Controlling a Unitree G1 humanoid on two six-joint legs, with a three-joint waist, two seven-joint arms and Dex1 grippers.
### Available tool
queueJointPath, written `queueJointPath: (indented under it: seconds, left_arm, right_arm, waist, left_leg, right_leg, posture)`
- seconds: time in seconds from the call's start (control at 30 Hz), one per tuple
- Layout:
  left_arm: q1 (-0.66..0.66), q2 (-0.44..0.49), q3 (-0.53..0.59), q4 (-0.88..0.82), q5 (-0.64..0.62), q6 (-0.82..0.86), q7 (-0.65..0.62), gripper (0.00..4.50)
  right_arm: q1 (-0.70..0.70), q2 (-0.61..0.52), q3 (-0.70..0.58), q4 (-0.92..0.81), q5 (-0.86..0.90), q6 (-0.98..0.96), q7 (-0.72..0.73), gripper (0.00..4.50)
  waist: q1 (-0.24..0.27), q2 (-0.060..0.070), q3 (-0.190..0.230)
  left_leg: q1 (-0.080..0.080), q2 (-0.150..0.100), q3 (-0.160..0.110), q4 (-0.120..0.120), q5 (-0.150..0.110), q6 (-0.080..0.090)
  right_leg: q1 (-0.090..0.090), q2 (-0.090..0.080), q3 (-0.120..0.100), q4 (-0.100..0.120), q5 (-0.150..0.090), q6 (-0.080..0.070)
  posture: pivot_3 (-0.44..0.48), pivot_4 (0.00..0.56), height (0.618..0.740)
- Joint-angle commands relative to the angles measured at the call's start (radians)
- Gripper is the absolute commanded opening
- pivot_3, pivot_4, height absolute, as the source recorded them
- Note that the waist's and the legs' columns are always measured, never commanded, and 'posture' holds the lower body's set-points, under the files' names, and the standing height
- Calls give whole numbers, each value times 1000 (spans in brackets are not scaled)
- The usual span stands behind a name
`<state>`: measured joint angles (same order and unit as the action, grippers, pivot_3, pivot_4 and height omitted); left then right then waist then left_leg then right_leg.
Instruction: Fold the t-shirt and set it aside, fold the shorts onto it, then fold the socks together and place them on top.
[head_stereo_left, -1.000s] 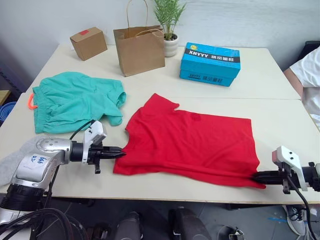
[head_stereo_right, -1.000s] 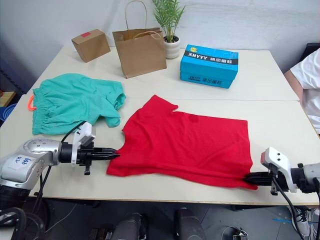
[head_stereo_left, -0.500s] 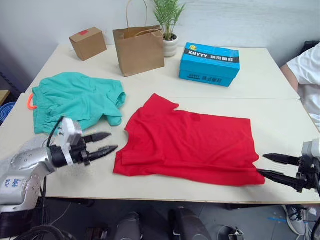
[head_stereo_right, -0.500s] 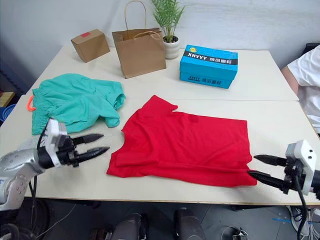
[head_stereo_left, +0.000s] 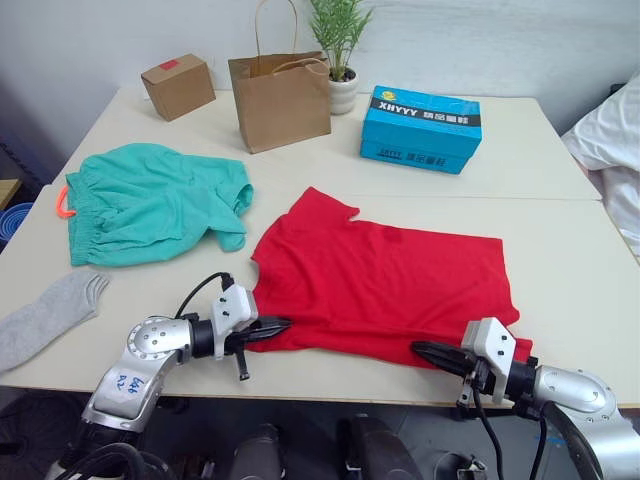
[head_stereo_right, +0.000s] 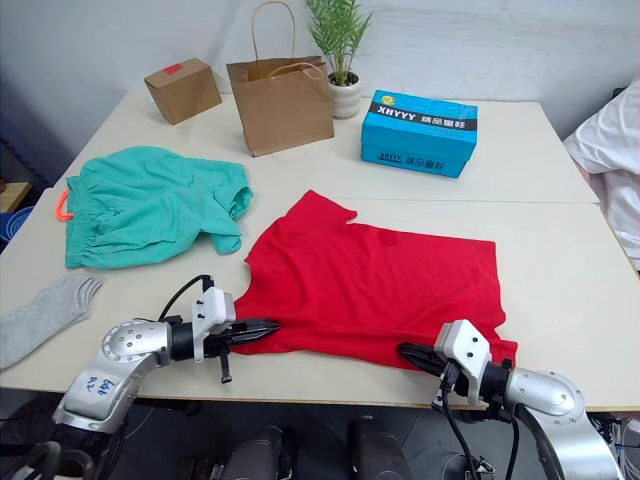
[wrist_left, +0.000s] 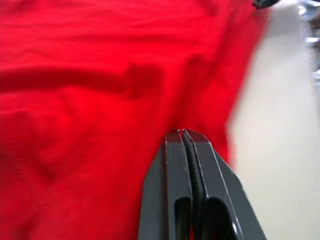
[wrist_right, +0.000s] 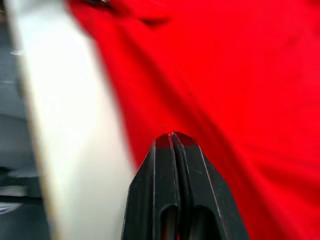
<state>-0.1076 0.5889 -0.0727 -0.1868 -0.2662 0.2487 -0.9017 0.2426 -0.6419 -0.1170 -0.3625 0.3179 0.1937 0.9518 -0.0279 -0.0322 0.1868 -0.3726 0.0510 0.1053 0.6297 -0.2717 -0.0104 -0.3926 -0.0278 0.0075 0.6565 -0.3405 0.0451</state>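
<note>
The red t-shirt (head_stereo_left: 385, 275) lies spread flat in the middle of the table. My left gripper (head_stereo_left: 283, 324) is at its near left edge, shut on the cloth; the left wrist view has the fingertips (wrist_left: 175, 137) pressed together on red fabric. My right gripper (head_stereo_left: 417, 348) is shut on the near hem, a little in from the right corner, its fingers closed on red cloth at the table edge (wrist_right: 171, 135). The teal-green shorts (head_stereo_left: 150, 200) lie crumpled at the far left. A grey sock (head_stereo_left: 50, 315) lies at the near left corner.
Along the back stand a small cardboard box (head_stereo_left: 177, 85), a brown paper bag (head_stereo_left: 280, 100), a potted plant (head_stereo_left: 340, 50) and a blue shoe box (head_stereo_left: 421, 128). A person's white sleeve (head_stereo_left: 610, 130) shows at the right edge. The table's front edge (head_stereo_left: 330, 385) runs just below both grippers.
Half a second ago both grippers were open and clear of the shirt's corners. They have since moved inward along the near hem and shut on it. The sock is now uncovered.
</note>
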Motion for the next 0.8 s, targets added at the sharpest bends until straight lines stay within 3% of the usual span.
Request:
queueJointPath:
  seconds: [0.03,0.27,0.43,0.6,0.7,0.8]
  left_arm:
    - [-26,-18,29,30,19,-34,54,54]
    - [-27,-33,70,115,71,-132,137,54]
    - [19,-32,138,83,-2,-116,130,54]
    - [121,57,182,-51,-161,-9,-24,54]
    - [140,100,172,-98,-189,34,-62,54]
    - [101,70,110,-124,-160,20,-48,54]
  right_arm:
    - [2,-8,-63,38,21,-35,-11,56]
    - [21,-25,-185,245,-28,-170,-63,56]
    - [54,-20,-299,333,9,-228,-86,56]
    - [76,-28,-366,289,113,-203,-40,56]
    - [69,-36,-364,228,164,-164,-22,56]
    - [42,-41,-254,142,149,-148,21,56]
  waist:
    - [0,0,0]
    - [0,0,0]
    - [-1,0,0]
    - [-6,0,0]
    - [-6,1,0]
    - [-2,2,-1]
  left_leg:
    - [0,0,0,0,0,0]
    - [1,0,0,0,0,0]
    - [2,0,1,0,0,0]
    - [2,1,1,-1,0,-1]
    - [3,1,1,-1,0,-1]
    - [3,1,1,-1,1,0]
  right_leg:
    - [0,0,0,0,0,0]
    - [1,0,0,0,0,0]
    - [1,0,0,0,0,0]
    - [1,1,0,0,0,0]
    - [2,0,0,1,0,-1]
    - [2,0,0,1,0,-1]
  posture:
    - [0,150,740]
    - [0,150,740]
    - [0,150,740]
    - [0,150,740]
    - [0,150,740]
    - [0,150,740]
